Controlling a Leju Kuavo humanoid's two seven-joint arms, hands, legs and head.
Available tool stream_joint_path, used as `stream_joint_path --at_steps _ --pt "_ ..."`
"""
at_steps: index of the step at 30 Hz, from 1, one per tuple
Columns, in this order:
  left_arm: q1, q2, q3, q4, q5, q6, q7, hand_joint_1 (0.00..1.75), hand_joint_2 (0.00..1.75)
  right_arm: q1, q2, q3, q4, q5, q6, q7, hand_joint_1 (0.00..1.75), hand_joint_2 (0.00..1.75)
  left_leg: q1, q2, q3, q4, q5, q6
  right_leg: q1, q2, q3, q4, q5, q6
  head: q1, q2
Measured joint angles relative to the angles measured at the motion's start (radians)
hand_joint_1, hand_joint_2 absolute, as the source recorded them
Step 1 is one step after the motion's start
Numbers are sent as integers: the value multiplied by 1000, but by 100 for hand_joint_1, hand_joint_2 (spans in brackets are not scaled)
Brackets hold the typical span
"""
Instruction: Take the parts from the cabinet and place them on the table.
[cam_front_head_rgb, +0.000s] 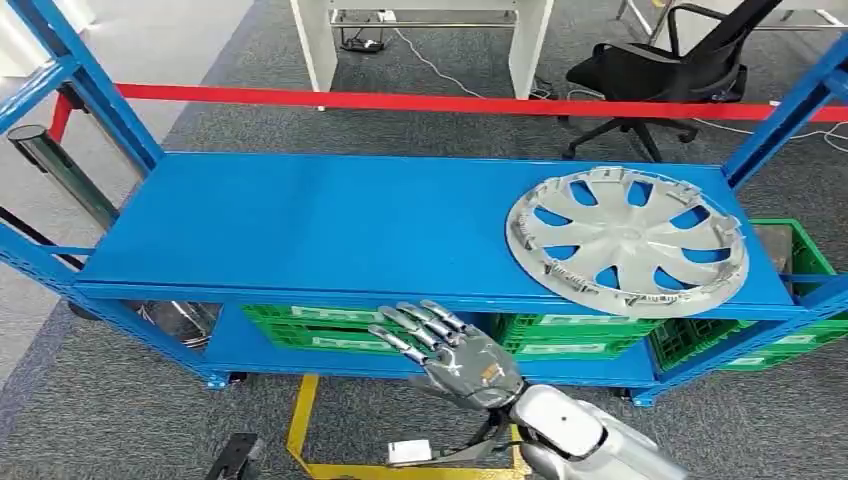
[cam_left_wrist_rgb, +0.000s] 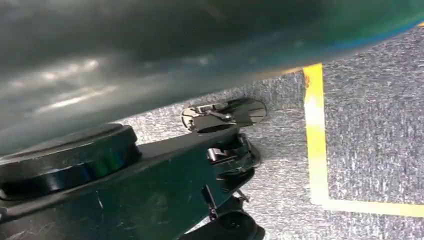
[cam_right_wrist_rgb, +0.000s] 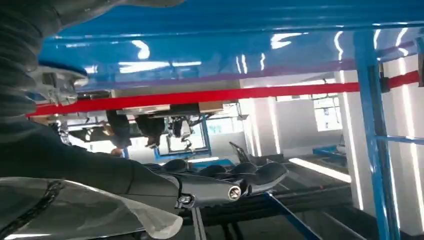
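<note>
Closest to the robot, its right hand (cam_front_head_rgb: 455, 352) is raised in front of the blue cabinet (cam_front_head_rgb: 300, 225), fingers stretched out and apart, holding nothing; it sits below the front lip of the top shelf, before the lower shelf. Seen from the right wrist, the dark fingers (cam_right_wrist_rgb: 260, 175) lie extended side by side under the glossy blue shelf (cam_right_wrist_rgb: 225, 15). Whether the left hand is spread or closed cannot be told; the left wrist view looks down on grey carpet (cam_left_wrist_rgb: 370, 115) and a yellow floor line (cam_left_wrist_rgb: 314, 130). One part, a silver wheel cover (cam_front_head_rgb: 627, 240), lies flat at the right end of the top shelf, its rim reaching the front edge, well apart from the hand. Green crates (cam_front_head_rgb: 560, 335) stand on the lower shelf and a further green crate (cam_front_head_rgb: 800, 255) beside the right upright. Behind the cabinet a red barrier tape (cam_front_head_rgb: 450, 103) crosses the room; beyond it stand a white desk (cam_front_head_rgb: 525, 40) and a black office chair (cam_front_head_rgb: 665, 70) on grey carpet.
</note>
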Motion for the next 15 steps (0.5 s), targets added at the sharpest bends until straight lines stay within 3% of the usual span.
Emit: stream_joint_path --at_steps 15 --pt "0 2 -16 2 4 -19 1 0 0 -52 -2 -48 -7 21 0 46 0 175 0 0 0 0 0 0 0 0 0 0 0 0 0 0"
